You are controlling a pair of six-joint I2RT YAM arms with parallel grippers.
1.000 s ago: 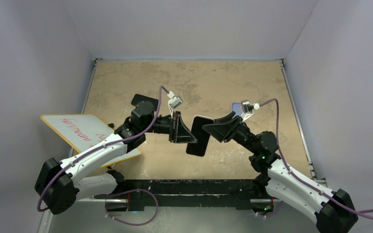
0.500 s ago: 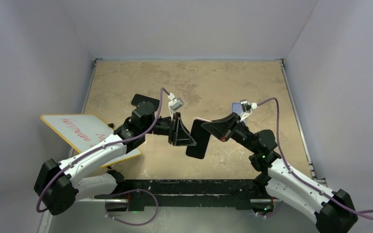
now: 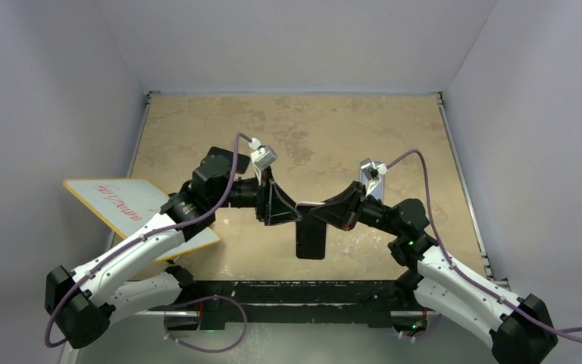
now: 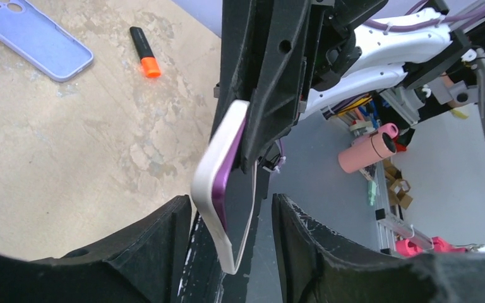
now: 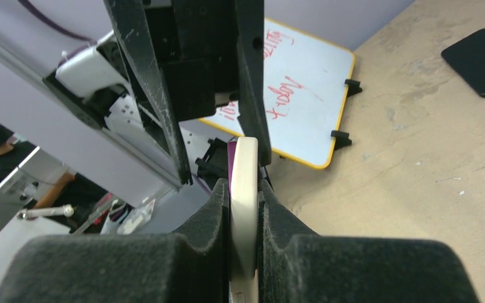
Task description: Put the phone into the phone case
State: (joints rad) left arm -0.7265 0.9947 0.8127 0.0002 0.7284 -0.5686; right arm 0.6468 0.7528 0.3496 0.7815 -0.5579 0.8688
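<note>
A dark-screened phone (image 3: 312, 236) with a purple edge (image 4: 232, 165) hangs upright in the air above the table's near middle. A cream-white phone case (image 4: 209, 183) wraps its back and rim. My right gripper (image 5: 243, 214) is shut on it, both pads pressed against the cream rim (image 5: 246, 189). From the left, my left gripper (image 4: 230, 249) stands open. The phone's upper corner sits between its fingers (image 4: 164, 252) with a gap on each side. In the top view the left gripper (image 3: 292, 214) and the right gripper (image 3: 317, 214) meet at the phone's upper end.
A lilac case (image 4: 35, 36) and an orange-capped marker (image 4: 145, 52) lie on the table beyond the phone. A whiteboard with red writing (image 3: 129, 206) overhangs the left edge. A black pad (image 5: 480, 53) lies behind the left arm. Grey walls close in three sides.
My right gripper has shut on the phone and my left gripper has opened and let go. The phone has swung lower and more upright, and the left arm has shifted slightly to the left.
</note>
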